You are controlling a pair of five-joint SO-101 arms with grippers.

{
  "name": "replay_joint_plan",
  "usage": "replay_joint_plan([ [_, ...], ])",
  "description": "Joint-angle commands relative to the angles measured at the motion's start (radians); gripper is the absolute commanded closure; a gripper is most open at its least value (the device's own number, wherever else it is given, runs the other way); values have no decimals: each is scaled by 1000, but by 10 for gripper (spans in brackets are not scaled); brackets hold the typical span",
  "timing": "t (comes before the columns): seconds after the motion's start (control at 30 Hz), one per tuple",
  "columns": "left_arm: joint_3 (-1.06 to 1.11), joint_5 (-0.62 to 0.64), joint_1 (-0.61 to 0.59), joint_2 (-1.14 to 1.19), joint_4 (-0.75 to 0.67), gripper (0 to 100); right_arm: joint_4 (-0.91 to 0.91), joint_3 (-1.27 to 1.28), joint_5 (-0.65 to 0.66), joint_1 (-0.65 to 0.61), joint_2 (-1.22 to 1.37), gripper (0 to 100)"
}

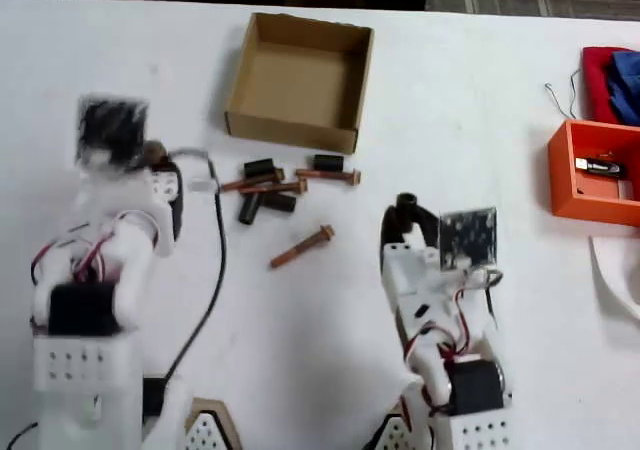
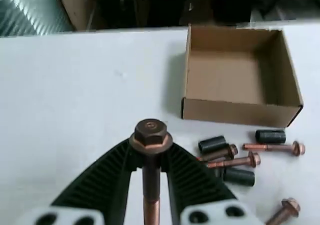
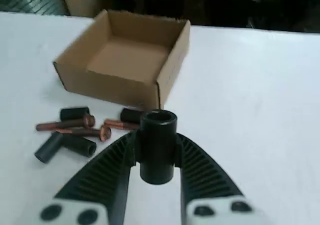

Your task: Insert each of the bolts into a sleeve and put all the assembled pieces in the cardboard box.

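My left gripper (image 2: 150,155) is shut on a copper bolt (image 2: 151,133) that stands upright, head up, over the table left of the parts; in the high view this gripper (image 1: 155,162) sits at the left. My right gripper (image 3: 157,152) is shut on a black sleeve (image 3: 158,123), open end up, and appears in the high view (image 1: 405,215) right of centre. The open cardboard box (image 1: 300,80) stands at the back. In front of it lie several black sleeves (image 1: 262,202) and copper bolts (image 1: 330,175). One loose bolt (image 1: 302,247) lies nearer the arms.
An orange tray (image 1: 590,175) with a small dark item stands at the right edge, with red and blue cloth (image 1: 610,80) behind it. A black cable (image 1: 215,270) runs over the table beside the left arm.
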Motion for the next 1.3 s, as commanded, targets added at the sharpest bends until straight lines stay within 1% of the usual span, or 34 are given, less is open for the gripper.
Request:
replay_joint_plan([
  [0.0, 13, 31, 5, -43, -75, 969, -96, 2, 0, -97, -33, 974],
  [0.17, 38, 32, 3, -38, -71, 971, -174, 43, 0, -200, 19, 977],
  [0.3, 71, 37, 8, -51, -71, 972, -257, 75, -3, -208, 19, 978],
  [0.37, 97, 49, 12, -77, -92, 972, -302, 77, -8, -208, 19, 978],
  [0.43, 122, 138, 18, -109, -152, 972, -352, 78, -8, -208, 25, 978],
  [0.5, 122, 272, 40, -152, -233, 972, -397, 84, -3, -208, 25, 978],
  [0.57, 99, 361, 107, -186, -327, 972, -435, 100, -2, -205, 24, 978],
  [0.63, 68, 397, 203, -196, -388, 972, -450, 109, -2, -203, 19, 978],
  [0.77, 28, 374, 387, -180, -434, 972, -452, 109, -2, -208, 19, 978],
  [0.83, 25, 345, 440, -135, -437, 972, -452, 109, -2, -208, 19, 978],
  [0.93, -12, 347, 477, -52, -440, 972, -447, 109, 0, -203, 19, 978],
  [1.13, -166, 347, 583, 95, -440, 972, -447, 109, 0, -206, 19, 978],
  [1.27, -223, 347, 597, 149, -440, 972, -446, 110, 0, -208, 24, 978],
])
